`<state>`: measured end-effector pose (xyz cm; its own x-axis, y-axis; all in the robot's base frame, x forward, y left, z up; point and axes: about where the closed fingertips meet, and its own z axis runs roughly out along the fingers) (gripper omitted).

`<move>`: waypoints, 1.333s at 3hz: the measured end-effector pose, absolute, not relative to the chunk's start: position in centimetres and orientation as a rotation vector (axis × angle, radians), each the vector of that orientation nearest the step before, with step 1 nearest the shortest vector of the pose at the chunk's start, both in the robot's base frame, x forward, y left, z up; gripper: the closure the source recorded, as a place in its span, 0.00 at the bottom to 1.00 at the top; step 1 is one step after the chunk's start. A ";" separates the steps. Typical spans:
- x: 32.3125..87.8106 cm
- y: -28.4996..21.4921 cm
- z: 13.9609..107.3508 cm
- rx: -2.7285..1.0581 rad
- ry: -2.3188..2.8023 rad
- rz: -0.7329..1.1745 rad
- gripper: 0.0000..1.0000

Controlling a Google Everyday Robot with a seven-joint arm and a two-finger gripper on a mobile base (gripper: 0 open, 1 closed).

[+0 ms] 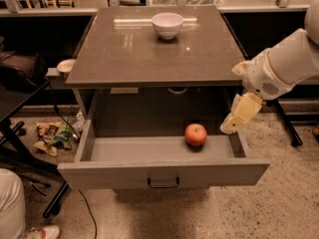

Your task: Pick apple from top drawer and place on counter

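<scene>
Nearest you, the top drawer [114, 172] stands pulled well out, its flat front and dark bar handle [163, 182] facing the camera, so the inside lies open to a reach from above. The apple [196, 134] rests on the drawer floor toward the right and nearer the front, well apart from the left wall and a little in from the right one.

Just to its right, the gripper [229, 127] hangs from the white arm [284, 63], slanted down and inward over the drawer's right wall. It is near the apple but not touching it. It is fully open, and nothing is in it. This looks like the approach: the slant lets it clear the side wall and slip under the slab above.

Beyond, the counter [149, 54] overhangs the back of the drawer, leaving little headroom, so mind the arm against that edge. A white bowl [167, 25] sits at the far middle, so the near half looks the easier place to set the apple.
</scene>
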<state>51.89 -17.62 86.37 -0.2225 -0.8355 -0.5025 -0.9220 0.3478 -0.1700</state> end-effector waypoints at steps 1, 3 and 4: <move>52.0 -17.4 85.0 -1.531 2.135 0.244 0.00; 53.3 -17.4 76.5 -1.475 2.176 0.337 0.00; 55.3 -16.9 73.1 -1.461 2.171 0.341 0.00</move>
<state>55.26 -16.85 73.06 -0.3011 -0.7926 -0.5303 -0.9169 0.3934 -0.0675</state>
